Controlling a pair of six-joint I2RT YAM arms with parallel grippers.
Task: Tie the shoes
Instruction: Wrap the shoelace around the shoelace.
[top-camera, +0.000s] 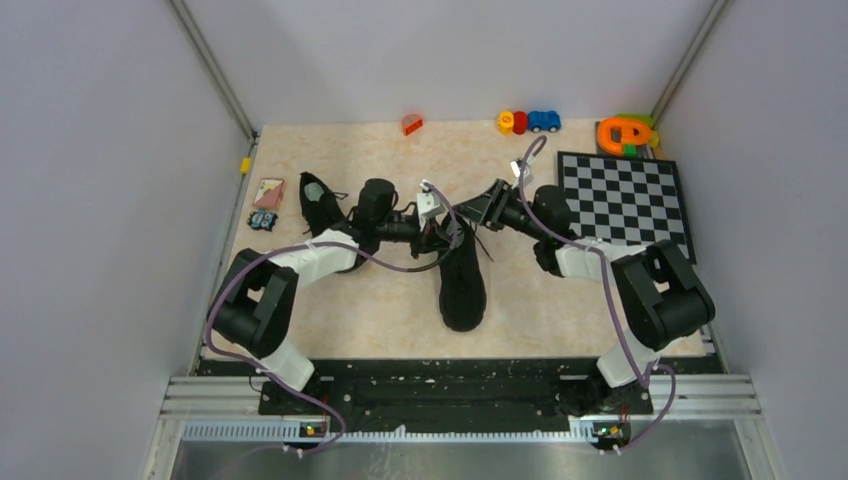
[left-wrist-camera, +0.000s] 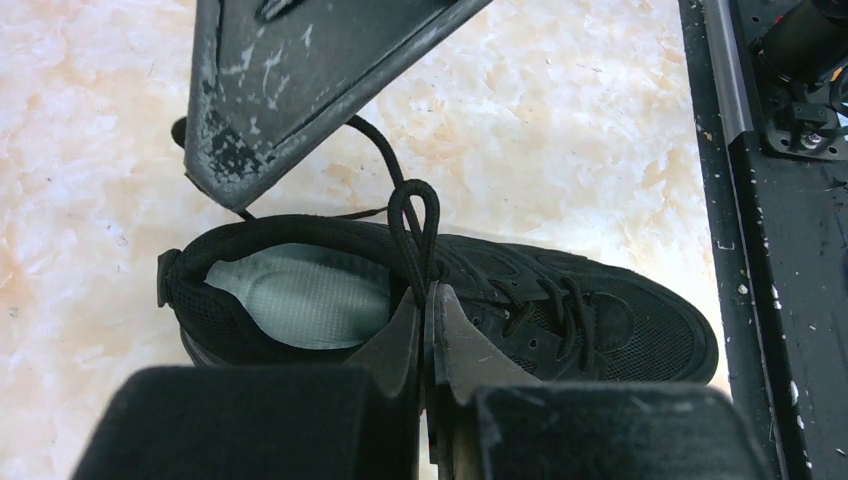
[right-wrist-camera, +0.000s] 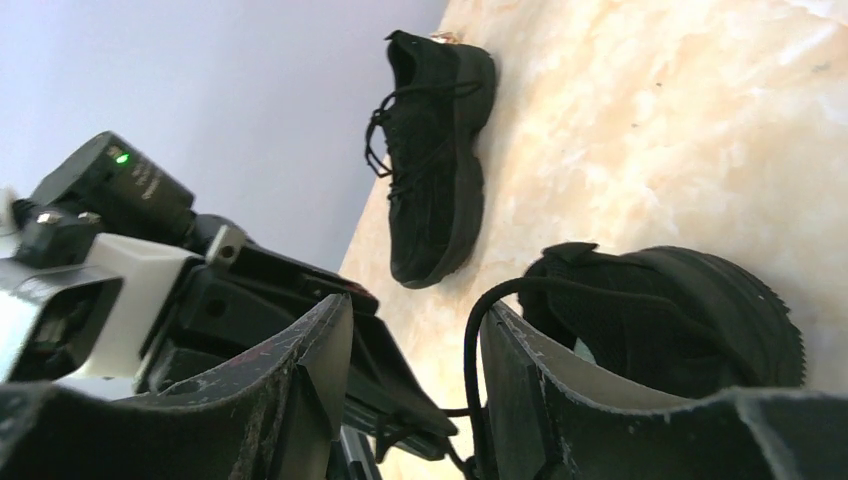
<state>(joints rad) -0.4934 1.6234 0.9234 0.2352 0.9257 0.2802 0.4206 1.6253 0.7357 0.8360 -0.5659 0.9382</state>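
One black shoe (top-camera: 462, 285) lies in the middle of the table with its toe toward the arms. The other shoe (top-camera: 322, 205) lies at the back left, also seen in the right wrist view (right-wrist-camera: 435, 160). My left gripper (left-wrist-camera: 428, 290) is shut on a loop of black lace (left-wrist-camera: 415, 215) that stands up from the middle shoe (left-wrist-camera: 560, 310), above its pale insole (left-wrist-camera: 300, 295). My right gripper (right-wrist-camera: 418, 305) hangs open just behind that shoe's heel (right-wrist-camera: 660, 310). A strand of lace (right-wrist-camera: 468, 370) runs along the inside of its right finger, not pinched.
A checkerboard (top-camera: 625, 200) lies at the right. A toy car, an orange toy (top-camera: 625, 133) and a red piece (top-camera: 412, 124) sit along the back edge. A card (top-camera: 268, 190) and a small blue item (top-camera: 263, 220) lie at the left edge.
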